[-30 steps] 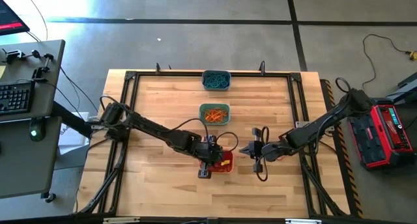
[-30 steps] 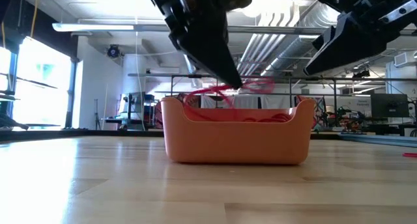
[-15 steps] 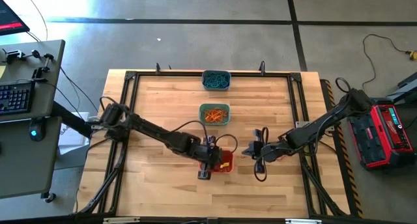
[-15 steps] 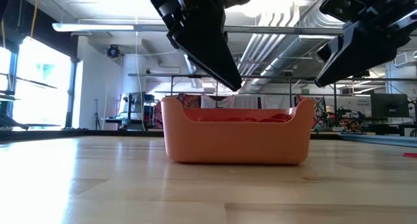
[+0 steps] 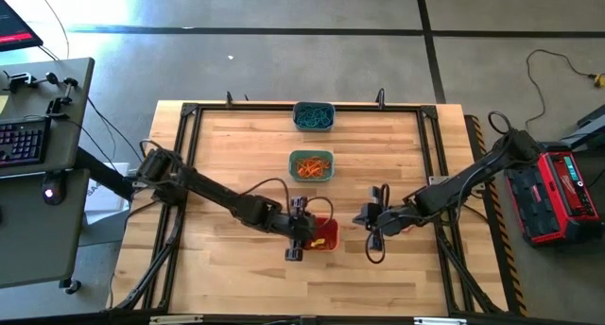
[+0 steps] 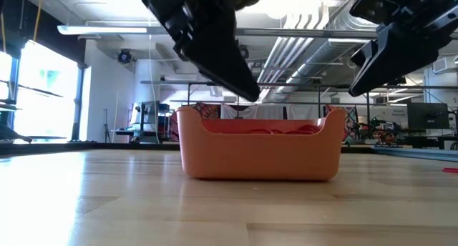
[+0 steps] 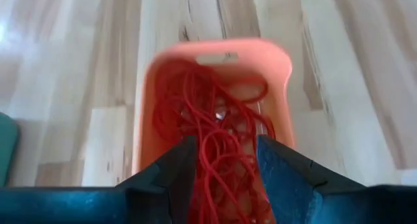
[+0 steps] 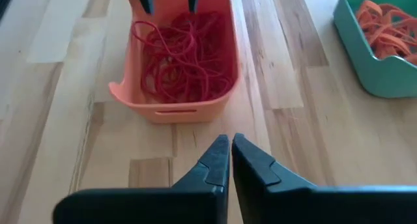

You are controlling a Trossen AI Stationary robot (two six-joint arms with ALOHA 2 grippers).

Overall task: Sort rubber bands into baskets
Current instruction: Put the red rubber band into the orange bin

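Note:
The orange basket (image 5: 326,235) sits near the table's front middle, and a tangle of red rubber bands (image 7: 215,120) lies in it. My left gripper (image 7: 225,165) hangs open just above the basket's near-left part (image 6: 247,94), with the bands seen below the gap between its fingers and nothing held. Right of that basket, my right gripper (image 8: 230,142) is shut and empty above bare wood (image 5: 364,217), pointing toward the basket (image 8: 179,61). A teal-green basket (image 5: 311,165) holds orange bands. A grey-blue basket (image 5: 313,115) at the far edge holds blue-teal bands.
A black metal frame (image 5: 189,174) runs around the wooden table top. A black cable loop (image 5: 375,245) hangs by the right wrist. The teal-green basket's corner (image 8: 384,55) lies beyond my right gripper, toward the far edge.
My left gripper, shut on a bunch of red rubber bands over the orange basket a second ago, has opened, and the bands have dropped into the basket. It has drifted slightly toward the table's left and near edges. My right gripper has tipped a little in place.

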